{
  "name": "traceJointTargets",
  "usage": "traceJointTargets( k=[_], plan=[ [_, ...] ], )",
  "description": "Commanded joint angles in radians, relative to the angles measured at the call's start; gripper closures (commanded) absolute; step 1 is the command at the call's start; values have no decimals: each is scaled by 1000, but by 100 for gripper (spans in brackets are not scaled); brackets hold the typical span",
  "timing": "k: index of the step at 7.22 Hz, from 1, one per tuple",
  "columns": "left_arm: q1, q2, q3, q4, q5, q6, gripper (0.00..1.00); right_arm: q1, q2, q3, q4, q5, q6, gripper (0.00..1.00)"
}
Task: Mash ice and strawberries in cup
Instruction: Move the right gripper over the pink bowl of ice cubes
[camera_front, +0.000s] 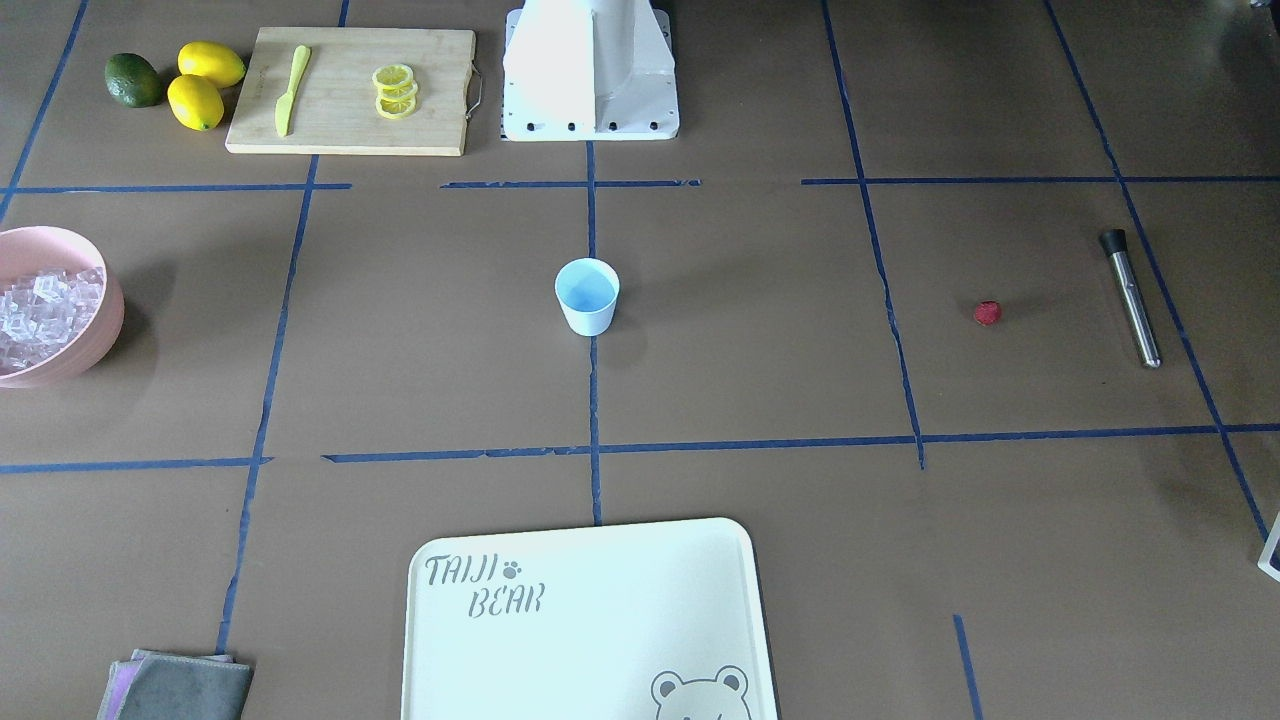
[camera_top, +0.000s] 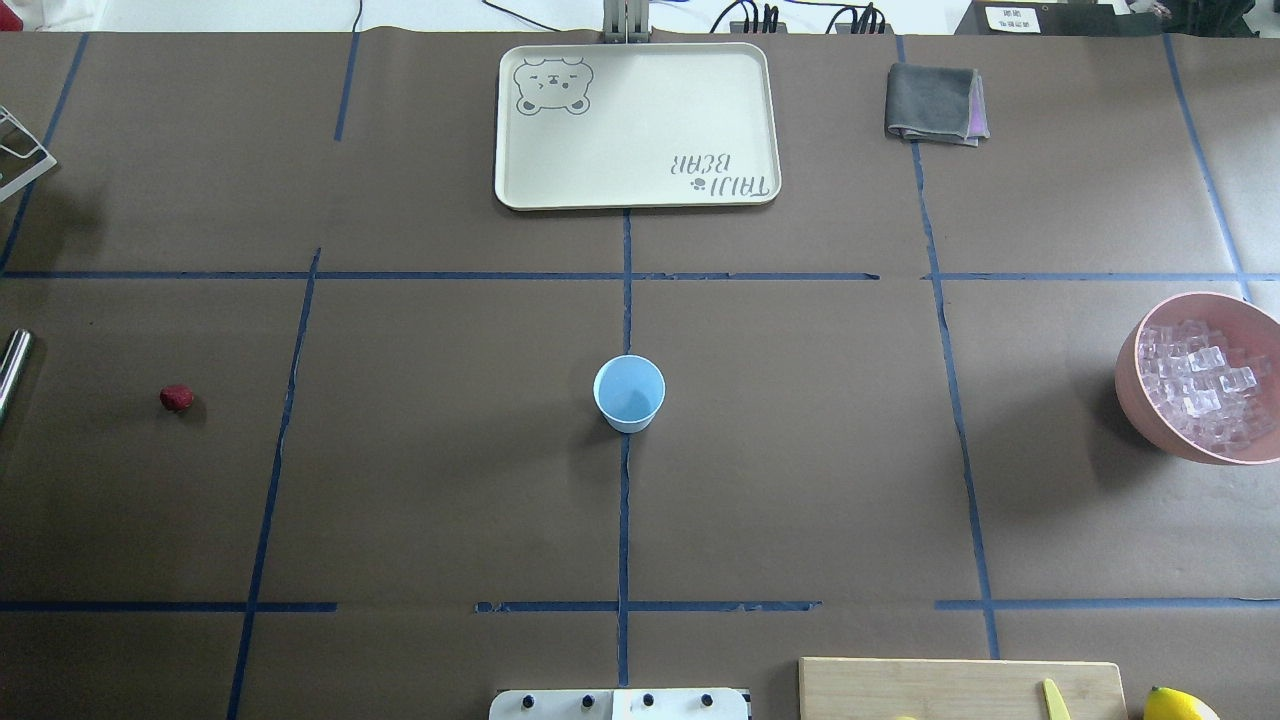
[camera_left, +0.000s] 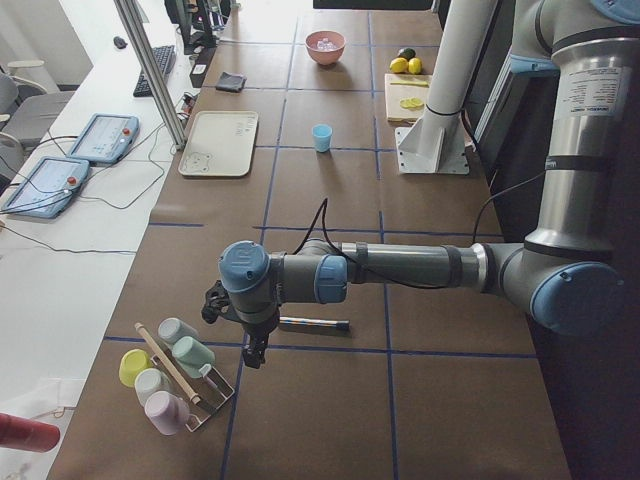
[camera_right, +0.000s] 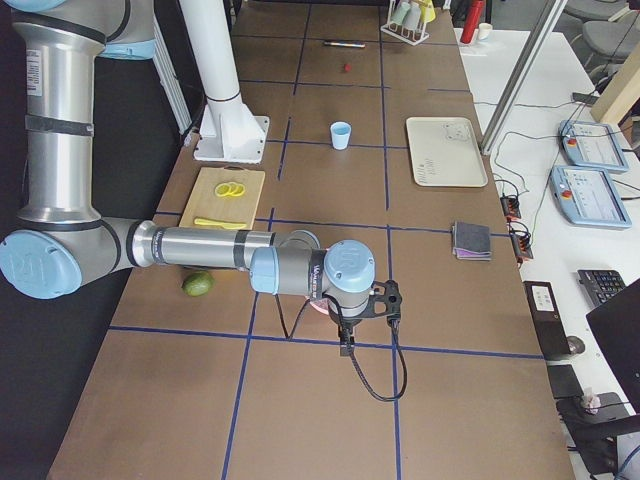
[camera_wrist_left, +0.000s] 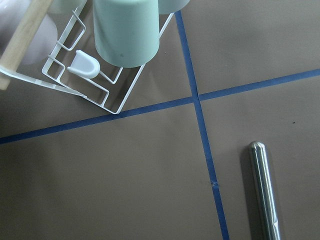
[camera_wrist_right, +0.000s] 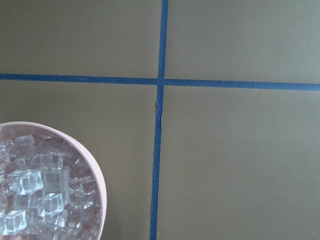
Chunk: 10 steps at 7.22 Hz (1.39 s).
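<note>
- You'll find the cup (camera_front: 587, 295) upright at the middle of the table (camera_front: 760, 340).
- 1 strawberry (camera_front: 987, 313) lies well apart; ice (camera_front: 40, 310) fills the pink bowl (camera_front: 95, 350).
- The fingers of the left gripper (camera_left: 255, 354) and the right gripper (camera_right: 347, 345) are open.

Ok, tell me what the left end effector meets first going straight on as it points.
The left end effector points straight down. Likely it meets bare table first, between the wire cup rack and the steel rod, touching neither; depth is unclear.
</note>
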Motion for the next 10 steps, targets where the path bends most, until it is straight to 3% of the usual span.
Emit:
traceJointTargets(
  k=[1,10],
  plan=[
    [0,1,0,1,0,0,0,0,1,0,5,-3,5,0],
    [0,1,0,-2,2,0,0,-6,15,52,5,-14,48,0]
  ],
)
